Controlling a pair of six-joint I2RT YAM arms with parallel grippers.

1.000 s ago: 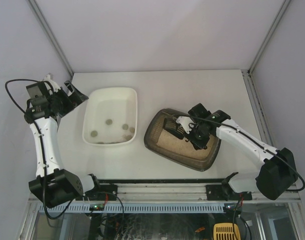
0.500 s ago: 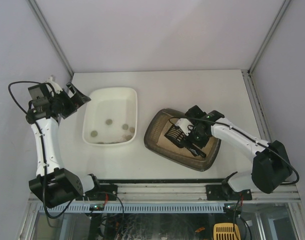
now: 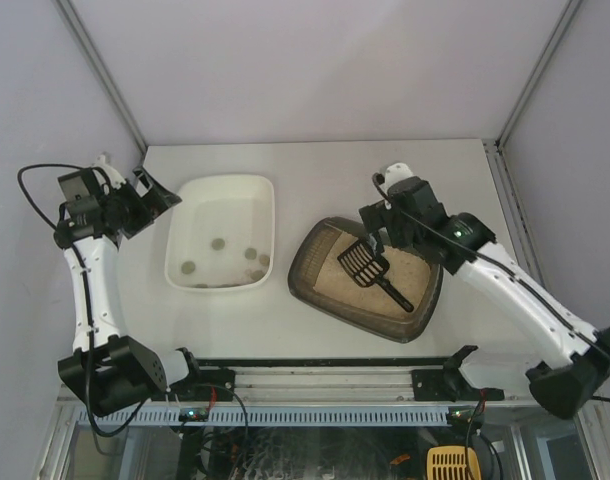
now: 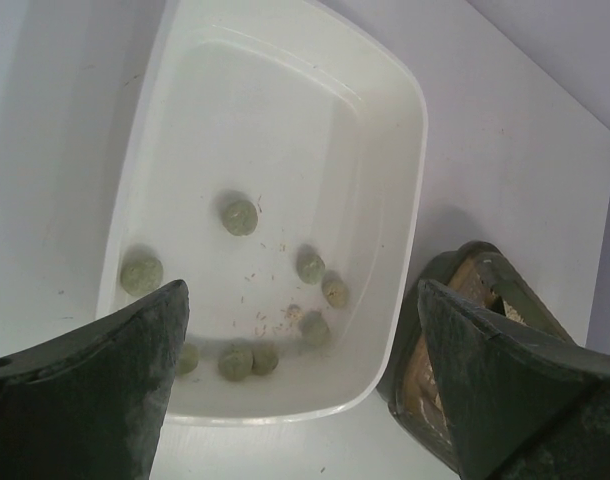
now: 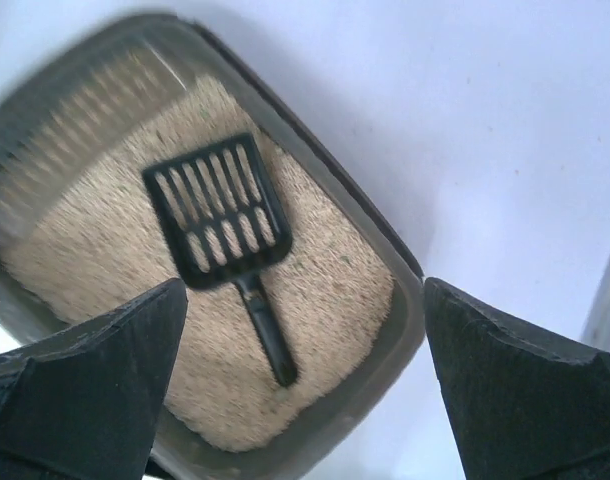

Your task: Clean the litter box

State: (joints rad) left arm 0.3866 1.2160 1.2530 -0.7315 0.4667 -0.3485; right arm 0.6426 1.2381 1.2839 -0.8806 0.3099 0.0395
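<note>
White bench [image 3: 315, 165]: litter box [image 3: 303, 268] just right of the white tray [image 3: 225, 181], tray holds several clumps [image 3: 218, 243], scoop [image 3: 363, 262] lies loose on clean-looking litter [image 5: 330, 265], left claw [image 4: 303, 290] and right claw [image 5: 305, 290] both wide open, empty, so it looks essentially done.

Right of centre in the top view, the litter box [image 3: 301, 270] is dark brown-grey, its litter [image 5: 325, 290] beige and grainy. The scoop [image 3: 364, 262] is black with a slotted grid. The tray [image 3: 185, 235] at left is plain white, its balls [image 4: 240, 216] dull grey-green. The worktop [image 3: 385, 170] is white.
</note>
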